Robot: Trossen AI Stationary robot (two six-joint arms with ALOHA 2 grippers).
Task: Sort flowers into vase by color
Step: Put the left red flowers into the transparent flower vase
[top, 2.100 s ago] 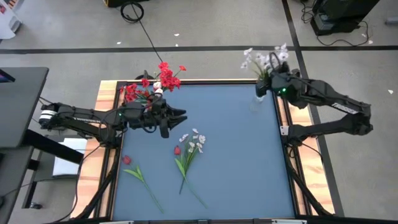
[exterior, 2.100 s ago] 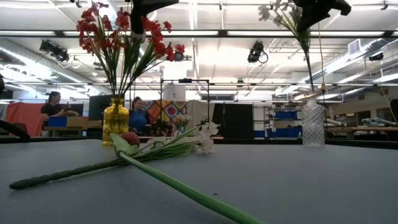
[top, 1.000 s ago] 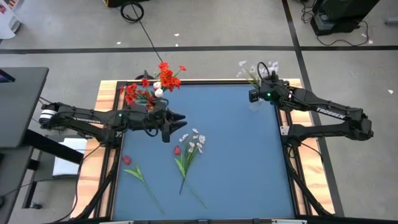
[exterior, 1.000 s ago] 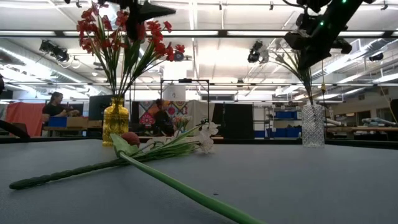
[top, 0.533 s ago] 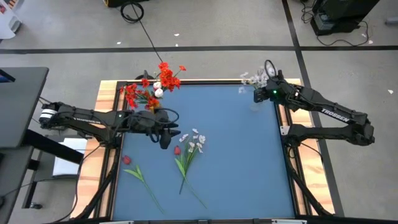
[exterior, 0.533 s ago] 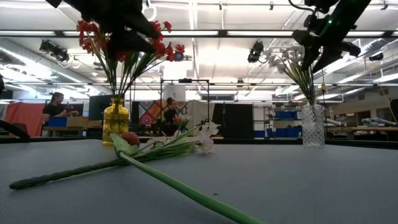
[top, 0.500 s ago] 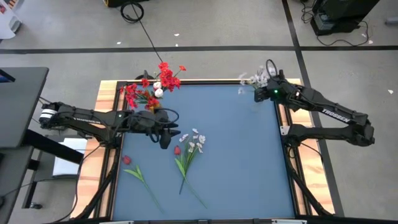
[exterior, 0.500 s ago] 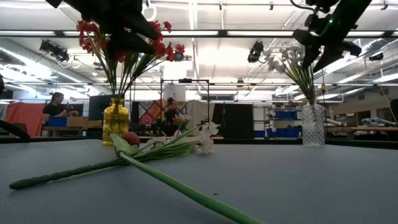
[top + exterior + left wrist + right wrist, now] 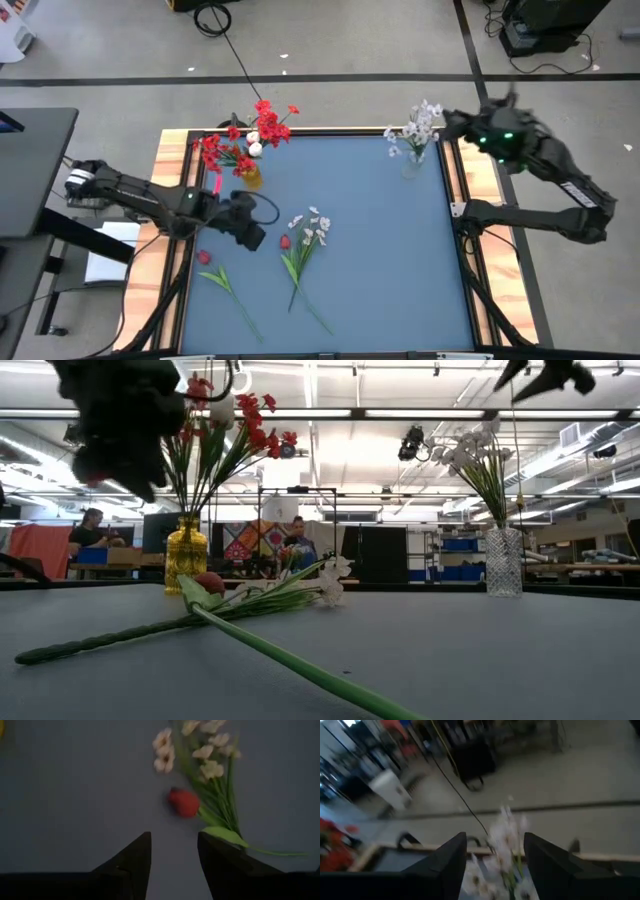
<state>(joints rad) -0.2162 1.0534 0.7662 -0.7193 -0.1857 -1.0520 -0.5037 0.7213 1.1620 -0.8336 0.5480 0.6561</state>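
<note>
A bunch of white flowers (image 9: 418, 125) stands with its stems in the clear vase (image 9: 503, 560) at the far right corner. Red flowers (image 9: 255, 130) stand in the yellow vase (image 9: 186, 554) at the far left. On the table's middle lie white-bloomed stems (image 9: 316, 228) and a red bud (image 9: 184, 802), flat on their stems and leaves. Another red flower (image 9: 204, 257) lies nearer the left edge. My left gripper (image 9: 174, 851) hangs open above the table, tipped down, just short of the red bud. My right gripper (image 9: 495, 855) is open, high beside the white bunch, touching nothing.
The blue table (image 9: 390, 260) has a wooden rim (image 9: 172, 170) along its sides. A long green stem (image 9: 290, 655) runs toward the near edge. Free room lies on the table's right half. People move in the room beyond the table.
My right gripper has let go of the white flowers, risen and drawn back toward the table's right edge; the bunch now stands free in the clear vase. My left gripper has tipped from level to pointing down, and has sunk and moved toward the near-left.
</note>
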